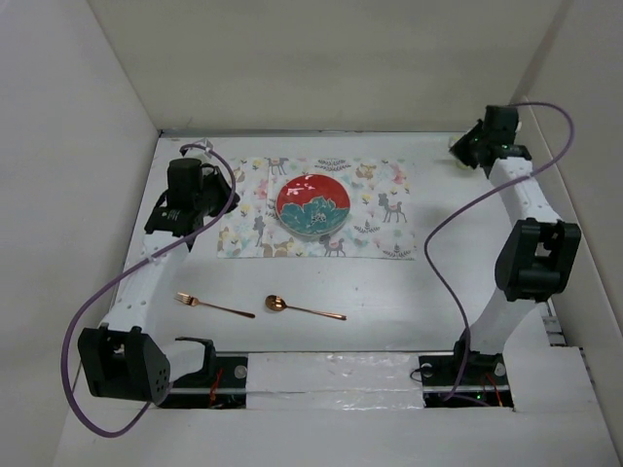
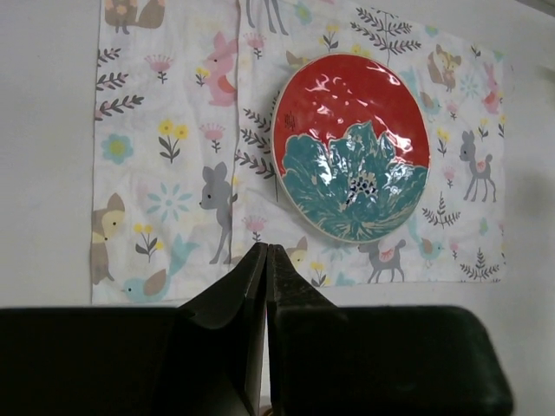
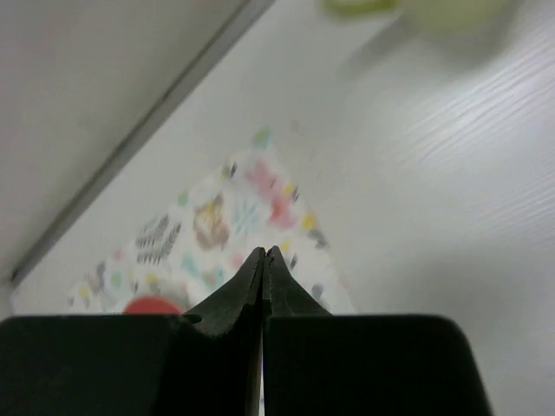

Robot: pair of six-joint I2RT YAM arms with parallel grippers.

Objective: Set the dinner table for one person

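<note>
The top camera looks steeply down from high above the near edge, taking in the whole table (image 1: 389,292). The left wrist camera hangs close above the placemat (image 2: 165,130) and plate (image 2: 351,147). The right wrist camera sits low at the far right corner, looking across at the placemat's blurred end. All three views share placemat and plate.

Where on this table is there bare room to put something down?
The placemat is bare right of the plate. The table is bare between the spoon and the right arm. Crowded under the left arm, and by the fork.
</note>
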